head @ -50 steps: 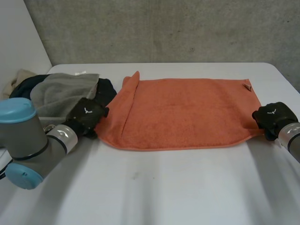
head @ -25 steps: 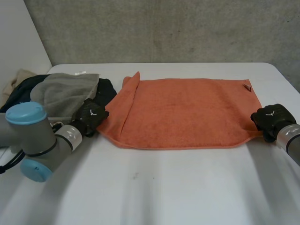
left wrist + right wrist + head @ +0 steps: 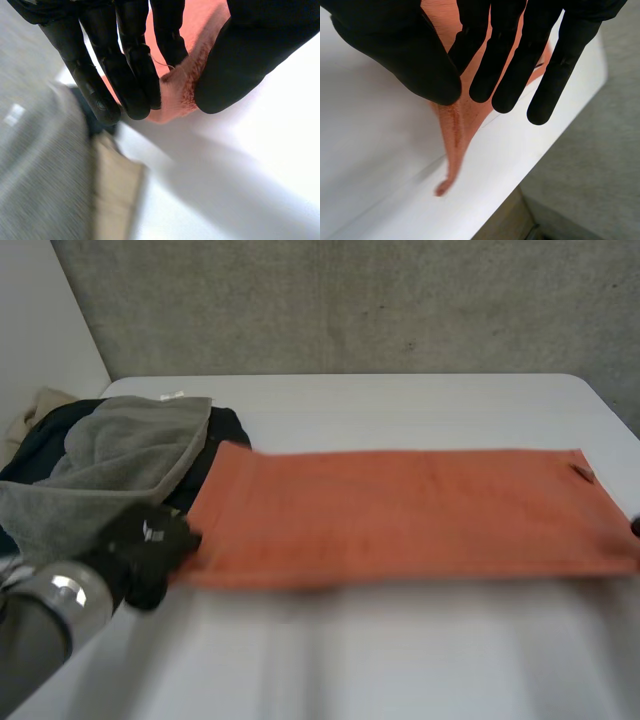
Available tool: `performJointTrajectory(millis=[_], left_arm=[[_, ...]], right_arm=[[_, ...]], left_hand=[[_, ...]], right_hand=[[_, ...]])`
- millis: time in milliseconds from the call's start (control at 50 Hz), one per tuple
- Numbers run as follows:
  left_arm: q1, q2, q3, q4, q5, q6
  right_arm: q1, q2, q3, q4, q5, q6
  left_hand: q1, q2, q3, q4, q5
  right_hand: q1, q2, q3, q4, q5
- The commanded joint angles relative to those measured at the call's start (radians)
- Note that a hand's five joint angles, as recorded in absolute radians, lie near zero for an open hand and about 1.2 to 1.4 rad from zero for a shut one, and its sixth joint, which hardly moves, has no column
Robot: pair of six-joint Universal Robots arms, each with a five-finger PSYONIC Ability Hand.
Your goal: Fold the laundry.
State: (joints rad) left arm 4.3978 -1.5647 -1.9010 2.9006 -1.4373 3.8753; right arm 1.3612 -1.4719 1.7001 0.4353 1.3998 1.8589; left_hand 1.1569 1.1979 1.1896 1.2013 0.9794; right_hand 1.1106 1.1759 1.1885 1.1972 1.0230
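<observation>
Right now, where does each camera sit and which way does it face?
Head: behind and between the arms, looking down at the table; left hand and forearm show.
Left wrist: on that wrist, along the palm; thumb and fingers pinch an orange towel corner.
Right wrist: likewise; right hand pinches the other end.
All three share the towel.

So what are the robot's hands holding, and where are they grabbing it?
Both hold the orange towel. The left hand pinches its near left corner between fingers and thumb; the right hand pinches the towel's right end the same way.
</observation>
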Motion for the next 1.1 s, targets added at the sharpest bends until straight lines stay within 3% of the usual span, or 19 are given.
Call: performJointTrajectory(millis=[20, 80, 200, 380, 540, 660, 680, 700, 720, 740, 760, 780, 920, 980, 1100], left_arm=[[-0.078, -0.018, 0.019, -0.026, -0.032, 0.007], [-0.098, -0.099, 0.062, 0.103, -0.044, -0.011], [-0.109, -0.28, 0.224, 0.215, -0.049, -0.056], [-0.112, -0.555, 0.531, 0.276, -0.061, -0.083], [-0.12, -0.741, 0.79, 0.272, -0.19, -0.082], [-0.132, -0.827, 0.905, 0.276, -0.192, -0.082], [-0.141, -0.843, 0.928, 0.279, -0.187, -0.08], [-0.146, -0.851, 0.941, 0.279, -0.186, -0.079], [-0.153, -0.859, 0.951, 0.279, -0.184, -0.079], [-0.159, -0.865, 0.964, 0.279, -0.181, -0.082], [-0.173, -0.868, 0.984, 0.285, -0.17, -0.082], [-0.178, -0.868, 0.991, 0.289, -0.163, -0.085], [-0.192, -0.816, 0.967, 0.299, -0.149, -0.137], [-0.189, -0.764, 0.919, 0.298, -0.141, -0.164], [-0.181, -0.664, 0.791, 0.304, -0.14, -0.197]], right_arm=[[-0.044, -0.002, 0.018, -0.012, -0.024, -0.043], [-0.022, 0.021, 0.012, -0.108, -0.019, -0.006], [0.041, 0.185, -0.055, -0.289, -0.005, 0.063], [0.13, 0.386, -0.223, -0.484, 0.015, 0.072], [0.176, 0.577, -0.397, -0.717, 0.013, 0.074], [0.216, 0.705, -0.514, -0.783, 0.002, 0.077], [0.222, 0.738, -0.549, -0.8, 0.014, 0.082], [0.225, 0.755, -0.563, -0.805, 0.019, 0.085], [0.229, 0.769, -0.576, -0.81, 0.024, 0.089], [0.239, 0.783, -0.594, -0.811, 0.033, 0.103], [0.243, 0.783, -0.599, -0.811, 0.037, 0.114], [0.248, 0.777, -0.599, -0.811, 0.045, 0.129], [0.242, 0.583, -0.516, -0.707, 0.067, 0.39], [0.199, 0.454, -0.466, -0.574, -0.002, 0.492], [0.03, 0.352, -0.387, -0.314, -0.143, 0.553]], left_hand=[[0.239, 0.198, 0.207, 0.195, 0.242], [0.239, 0.198, 0.207, 0.195, 0.242], [0.239, 0.198, 0.207, 0.195, 0.242], [0.239, 0.198, 0.207, 0.195, 0.242], [0.239, 0.198, 0.207, 0.195, 0.242], [0.239, 0.198, 0.207, 0.195, 0.242], [0.06, 0.019, 0.027, 0.015, 0.063], [-0.448, -0.489, -0.481, -0.492, -0.445], [-0.982, -1.023, -1.015, -1.027, -0.979], [-0.942, -0.983, -0.974, -0.986, -0.939], [-0.789, -0.83, -0.822, -0.834, -0.786], [-0.982, -1.023, -1.015, -1.027, -0.979], [-0.982, -1.023, -1.015, -1.027, -0.979], [-0.982, -1.023, -1.015, -1.027, -0.979], [-0.982, -1.023, -1.015, -1.027, -0.979]], right_hand=[[0.286, 0.22, 0.208, 0.199, 0.199], [0.286, 0.22, 0.208, 0.199, 0.199], [0.286, 0.22, 0.208, 0.199, 0.199], [0.286, 0.22, 0.208, 0.199, 0.199], [0.286, 0.22, 0.208, 0.199, 0.199], [0.286, 0.22, 0.208, 0.199, 0.199], [-0.295, -0.36, -0.372, -0.381, -0.382], [-0.914, -0.979, -0.992, -1.0, -1.001], [-0.936, -1.001, -1.014, -1.023, -1.023], [-0.936, -1.001, -1.014, -1.023, -1.023], [-0.936, -1.001, -1.014, -1.023, -1.023], [-0.936, -1.001, -1.014, -1.023, -1.023], [-0.936, -1.001, -1.014, -1.023, -1.023], [-0.936, -1.001, -1.014, -1.023, -1.023], [-0.936, -1.001, -1.014, -1.023, -1.023]])
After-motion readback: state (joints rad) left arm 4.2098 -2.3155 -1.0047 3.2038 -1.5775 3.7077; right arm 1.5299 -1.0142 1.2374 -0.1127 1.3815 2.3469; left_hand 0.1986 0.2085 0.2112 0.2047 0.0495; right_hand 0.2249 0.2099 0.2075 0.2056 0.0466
